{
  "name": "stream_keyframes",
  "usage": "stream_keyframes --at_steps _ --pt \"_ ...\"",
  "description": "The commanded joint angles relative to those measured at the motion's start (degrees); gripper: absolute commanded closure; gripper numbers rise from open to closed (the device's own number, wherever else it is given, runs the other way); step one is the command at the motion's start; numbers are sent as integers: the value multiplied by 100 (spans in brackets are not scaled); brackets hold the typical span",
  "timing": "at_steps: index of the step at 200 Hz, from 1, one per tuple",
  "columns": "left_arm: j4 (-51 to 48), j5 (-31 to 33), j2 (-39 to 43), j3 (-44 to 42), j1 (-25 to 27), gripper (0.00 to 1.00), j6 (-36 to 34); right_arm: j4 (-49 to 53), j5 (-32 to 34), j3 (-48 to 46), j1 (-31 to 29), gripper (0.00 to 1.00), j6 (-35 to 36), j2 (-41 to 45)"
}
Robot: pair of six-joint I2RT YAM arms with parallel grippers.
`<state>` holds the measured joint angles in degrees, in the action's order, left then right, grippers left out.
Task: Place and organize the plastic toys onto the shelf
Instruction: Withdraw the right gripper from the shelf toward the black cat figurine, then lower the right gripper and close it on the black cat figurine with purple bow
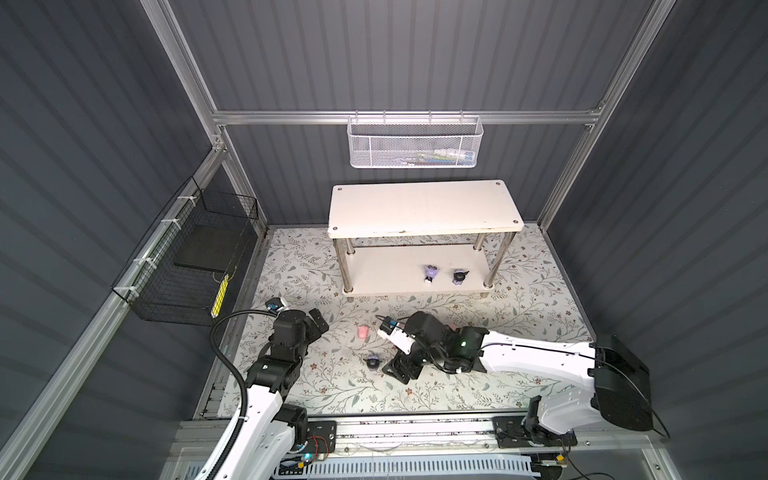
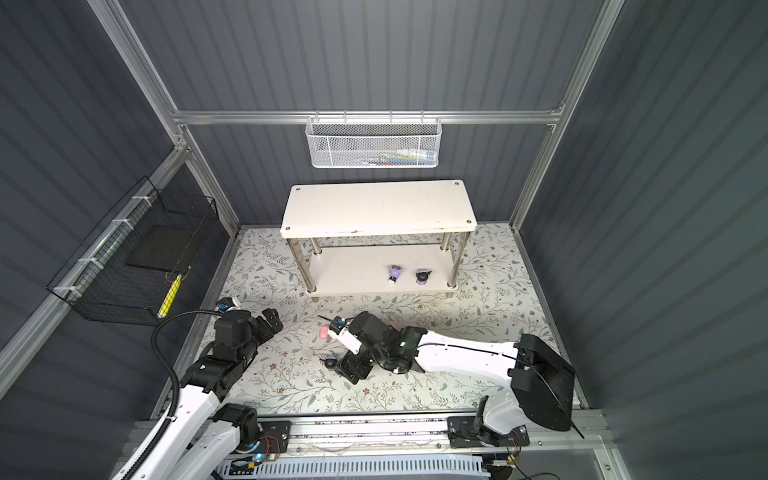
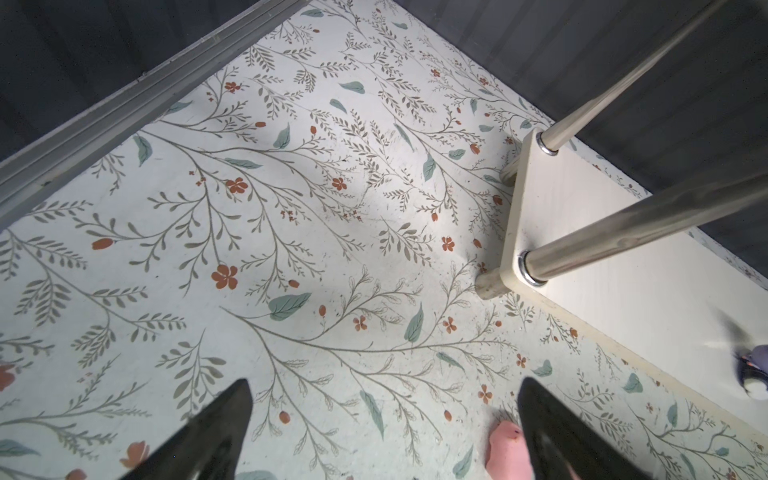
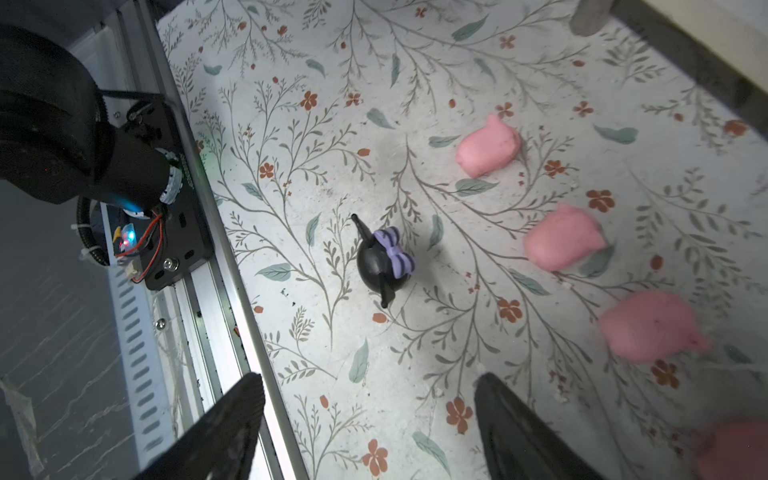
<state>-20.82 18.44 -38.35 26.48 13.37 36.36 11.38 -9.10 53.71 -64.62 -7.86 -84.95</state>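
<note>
While 2 toys (image 1: 431,272) occupy shelf (image 1: 415,208), perhaps 5 don't.

Dark grey ribbed wall panels (image 1: 395,54) on three sides, with silver aluminium frame rails (image 1: 291,117) at the corners and across the back. Floor is a pale floral-print mat (image 1: 540,299) with green leaves and small red flowers. White mesh basket (image 1: 415,143) hangs on the back rail. Black wire basket (image 1: 187,266) on the left wall, held by white cable ties.
</note>
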Motion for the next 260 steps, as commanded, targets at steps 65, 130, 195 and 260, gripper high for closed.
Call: stream_keyframes --at_steps 65,130,195,260 --pt "-107 276 -27 16 8 0 3 347 309 986 -376 18 654 -1143" --pt "41 276 -225 33 9 0 -21 339 598 1232 -415 20 684 -1703" --pt "214 290 -454 50 8 0 -81 434 833 1518 -408 29 751 -2093" --pt "392 267 -654 -2 8 0 -54 462 884 1533 -409 37 768 -2201"
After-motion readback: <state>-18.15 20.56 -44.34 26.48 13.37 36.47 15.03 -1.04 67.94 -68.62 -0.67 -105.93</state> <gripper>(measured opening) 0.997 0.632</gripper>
